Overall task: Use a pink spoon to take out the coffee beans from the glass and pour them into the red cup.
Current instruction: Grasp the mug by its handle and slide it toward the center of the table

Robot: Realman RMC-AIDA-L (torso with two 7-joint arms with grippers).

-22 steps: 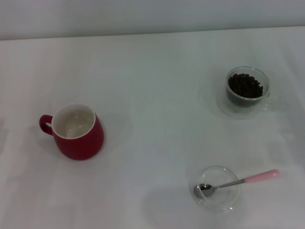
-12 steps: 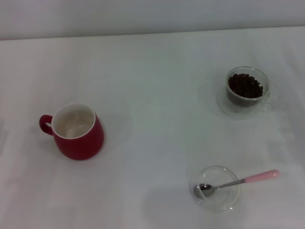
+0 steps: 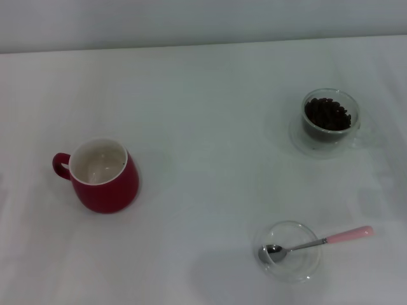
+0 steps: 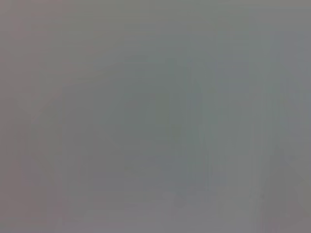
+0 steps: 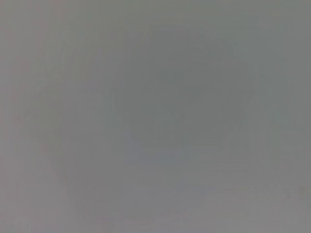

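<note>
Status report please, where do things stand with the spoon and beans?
Neither gripper in view. Spoon untouched, bowl in dish. Beans in glass, red cup empty. Nothing in the way.

You are looking down on a plain white surface [image 3: 203, 190] that fills nearly the whole head view. Along its far edge runs a pale grey wall [image 3: 203, 22]. Soft, even light falls across it, casting only faint shadows.
</note>
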